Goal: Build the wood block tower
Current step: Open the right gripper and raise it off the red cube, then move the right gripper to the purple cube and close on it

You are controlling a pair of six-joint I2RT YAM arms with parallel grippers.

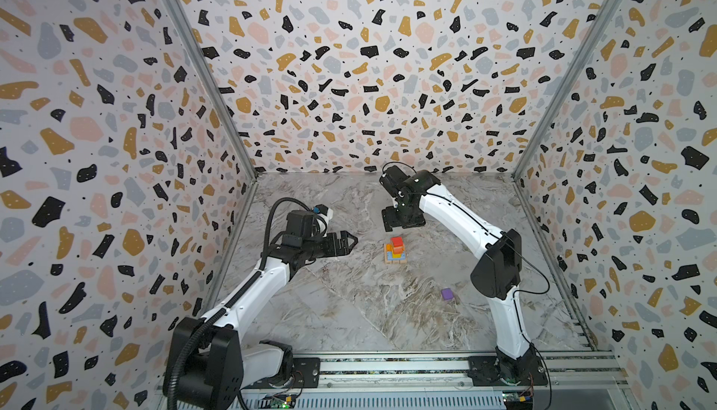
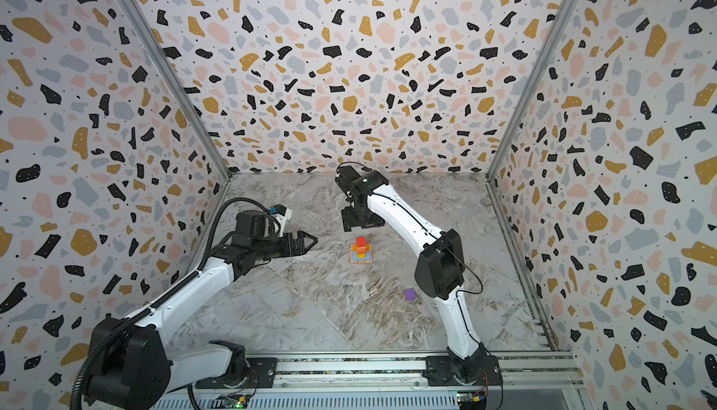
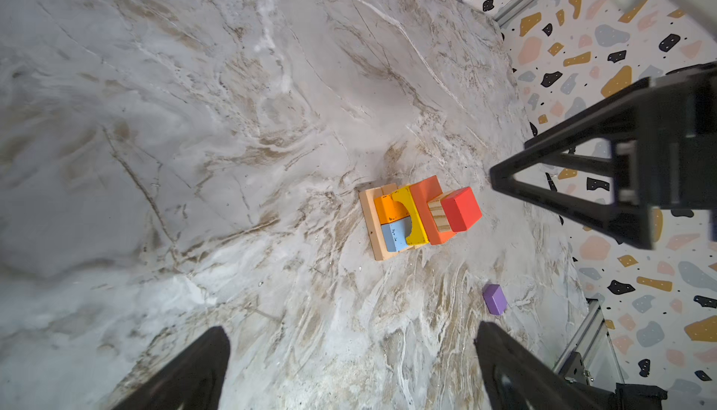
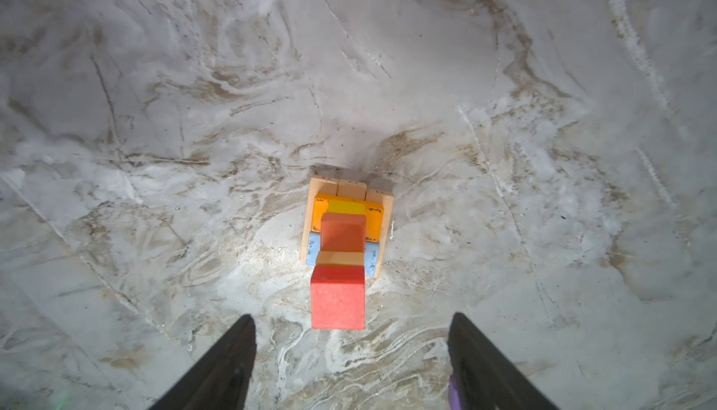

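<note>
Risk: tower may be toppled if its red cube is clipped by right fingers, released and empty | left fingers released, empty | purple cube unplaced

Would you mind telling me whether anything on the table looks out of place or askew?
Only the purple cube stands out: it lies alone on the marble table, apart from the tower. The tower, topped by a red cube, looks upright.
</note>
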